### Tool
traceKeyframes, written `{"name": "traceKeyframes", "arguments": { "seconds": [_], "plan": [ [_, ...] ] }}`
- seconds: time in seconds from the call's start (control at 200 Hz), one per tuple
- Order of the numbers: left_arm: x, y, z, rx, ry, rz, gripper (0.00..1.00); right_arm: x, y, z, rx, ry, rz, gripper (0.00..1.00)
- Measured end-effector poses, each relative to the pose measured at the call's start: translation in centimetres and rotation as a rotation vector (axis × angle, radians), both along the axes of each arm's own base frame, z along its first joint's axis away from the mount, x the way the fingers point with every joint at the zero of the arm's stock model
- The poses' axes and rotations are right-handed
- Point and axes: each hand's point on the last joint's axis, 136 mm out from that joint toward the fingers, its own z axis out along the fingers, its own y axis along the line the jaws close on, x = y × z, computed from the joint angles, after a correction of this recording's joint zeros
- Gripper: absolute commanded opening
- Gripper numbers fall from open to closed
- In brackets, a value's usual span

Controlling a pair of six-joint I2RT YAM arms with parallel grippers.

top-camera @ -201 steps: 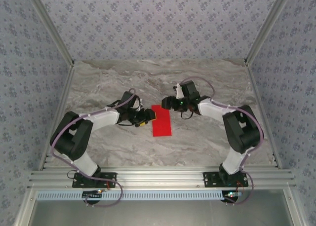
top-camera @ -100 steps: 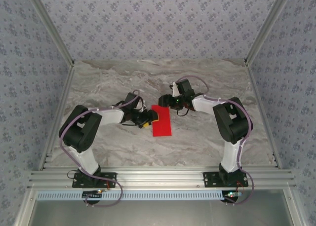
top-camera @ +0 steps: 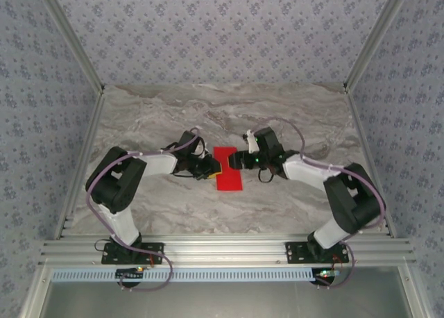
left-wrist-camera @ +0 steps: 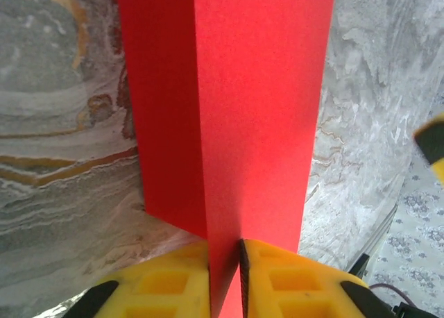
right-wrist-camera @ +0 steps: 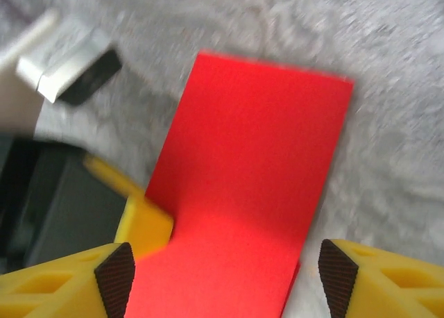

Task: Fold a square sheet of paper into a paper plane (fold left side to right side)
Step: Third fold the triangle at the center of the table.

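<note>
Observed square sheet of paper (top-camera: 227,171), folded double, midway between left and right edges of counter (top-camera: 291,110). Noted left gripper (left-wrist-camera: 224,248) closing on its left edge; right gripper (right-wrist-camera: 227,276) spread wide over right side.

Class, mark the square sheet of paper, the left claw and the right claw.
square sheet of paper (top-camera: 229,180): top view, its bare near half.
left claw (left-wrist-camera: 224,266): left wrist view, midway between its fingertips.
right claw (right-wrist-camera: 227,280): right wrist view, midway between its fingertips.

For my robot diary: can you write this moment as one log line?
left gripper: closing on red paper | right gripper: open over it | red paper: folded, on table
</note>
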Motion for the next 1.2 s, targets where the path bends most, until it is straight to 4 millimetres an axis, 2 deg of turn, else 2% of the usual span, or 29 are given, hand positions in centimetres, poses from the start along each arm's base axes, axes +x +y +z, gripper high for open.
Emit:
{"name": "traceKeyframes", "arguments": {
  "seconds": [0.17,0.29,0.48,0.635,0.819,0.964,1.084,1.199],
  "plan": [
    [0.0,-0.1,0.6,-0.011,-0.001,0.005,0.09,-6.2,1.5,-0.9,-0.124,-0.16,0.202,0.9],
    [0.0,-0.1,0.9,-0.018,0.003,0.008,0.07,-9.5,2.3,-1.4,-0.199,-0.266,0.325,0.94],
    [-0.1,-0.2,1.0,-0.022,0.006,0.01,0.05,-11.2,3.5,-2.2,-0.337,-0.402,0.434,0.95],
    [-0.1,-0.2,1.0,-0.022,0.009,0.012,0.04,-11.1,4.4,-3.7,-0.455,-0.449,0.478,0.93],
    [-0.1,-0.1,1.0,-0.02,0.012,0.012,0.04,-9.1,5.4,-3.3,-0.534,-0.51,0.46,0.79],
    [-0.2,-0.1,1.0,-0.018,0.012,0.01,0.03,-8.2,6.1,-3.0,-0.561,-0.546,0.462,0.61],
    [-0.2,-0.1,1.0,-0.013,0.016,0.007,0.03,-8.1,6.0,-3.0,-0.575,-0.552,0.464,0.41],
    [-0.1,-0.1,1.2,-0.014,0.012,0.004,0.04,-8.1,5.9,-3.1,-0.588,-0.558,0.477,0.15]
  ]
}}
